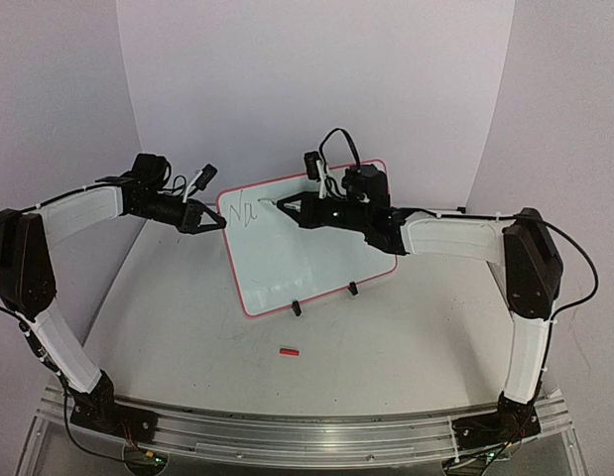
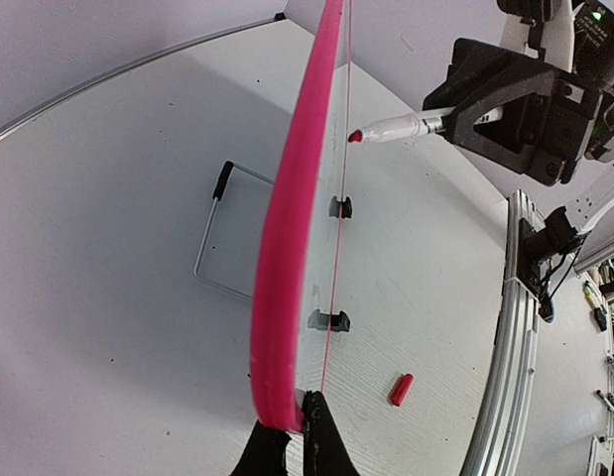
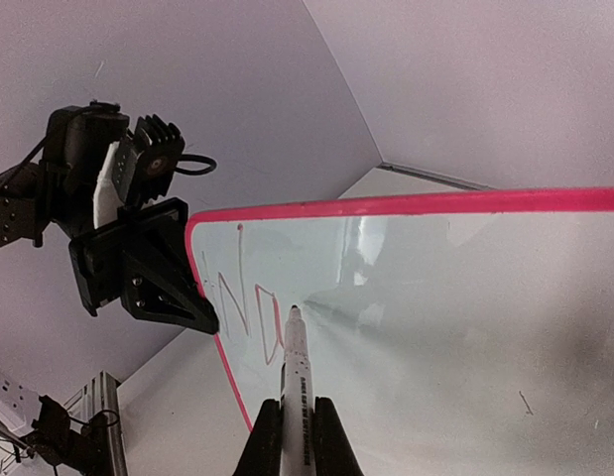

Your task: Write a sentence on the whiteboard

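The whiteboard (image 1: 316, 253) with a pink-red rim stands tilted on its black clip feet (image 1: 297, 308). My left gripper (image 1: 217, 222) is shut on its left rim; in the left wrist view the rim (image 2: 285, 238) runs edge-on up from between the jaws of that gripper (image 2: 295, 424). My right gripper (image 1: 287, 205) is shut on a white marker (image 3: 298, 382), its tip touching the board. Of the sentence, only two thin letters like "No" (image 3: 249, 315) show at the board's top left (image 1: 245, 208).
A small red marker cap (image 1: 288, 351) lies on the table in front of the board and also shows in the left wrist view (image 2: 400, 389). A wire stand (image 2: 219, 238) props the board from behind. The aluminium rail (image 1: 287, 426) runs along the near edge.
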`<move>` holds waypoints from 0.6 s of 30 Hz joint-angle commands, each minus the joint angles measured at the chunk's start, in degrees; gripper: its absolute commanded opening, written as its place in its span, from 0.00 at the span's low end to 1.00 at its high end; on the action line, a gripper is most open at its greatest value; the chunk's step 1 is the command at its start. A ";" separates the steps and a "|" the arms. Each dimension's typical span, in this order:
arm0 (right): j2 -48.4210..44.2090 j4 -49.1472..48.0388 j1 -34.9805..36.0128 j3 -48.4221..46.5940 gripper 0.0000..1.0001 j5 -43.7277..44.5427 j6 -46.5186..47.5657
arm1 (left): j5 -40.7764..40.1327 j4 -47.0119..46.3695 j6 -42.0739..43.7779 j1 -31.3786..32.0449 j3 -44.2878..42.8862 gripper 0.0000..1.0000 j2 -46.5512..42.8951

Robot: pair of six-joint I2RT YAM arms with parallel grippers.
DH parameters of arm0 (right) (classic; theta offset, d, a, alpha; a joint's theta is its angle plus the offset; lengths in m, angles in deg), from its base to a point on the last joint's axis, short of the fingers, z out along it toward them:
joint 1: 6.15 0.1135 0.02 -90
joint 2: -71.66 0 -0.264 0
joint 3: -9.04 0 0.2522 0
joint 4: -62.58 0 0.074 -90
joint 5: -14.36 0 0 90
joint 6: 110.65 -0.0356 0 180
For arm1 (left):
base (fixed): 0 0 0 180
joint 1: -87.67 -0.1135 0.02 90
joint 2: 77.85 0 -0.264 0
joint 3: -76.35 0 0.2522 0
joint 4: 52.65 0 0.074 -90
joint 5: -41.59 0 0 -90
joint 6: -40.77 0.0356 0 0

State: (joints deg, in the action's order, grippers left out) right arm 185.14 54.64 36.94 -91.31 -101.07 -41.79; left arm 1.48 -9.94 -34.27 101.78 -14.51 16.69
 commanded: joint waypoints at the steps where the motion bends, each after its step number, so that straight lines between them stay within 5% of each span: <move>1: 1.18 -2.03 0.01 -3.83 0.00 -1.11 -0.56 | -2.41 1.08 4.11 1.05 0.07 0.00 -1.14; 18: 2.92 -0.29 -0.02 -5.12 0.00 0.94 -0.98 | -2.52 1.15 4.16 1.20 0.02 0.00 -0.95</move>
State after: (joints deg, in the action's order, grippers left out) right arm 187.70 54.66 36.97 -94.27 -102.34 -42.22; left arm 1.42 -9.94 -34.27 101.86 -14.51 16.67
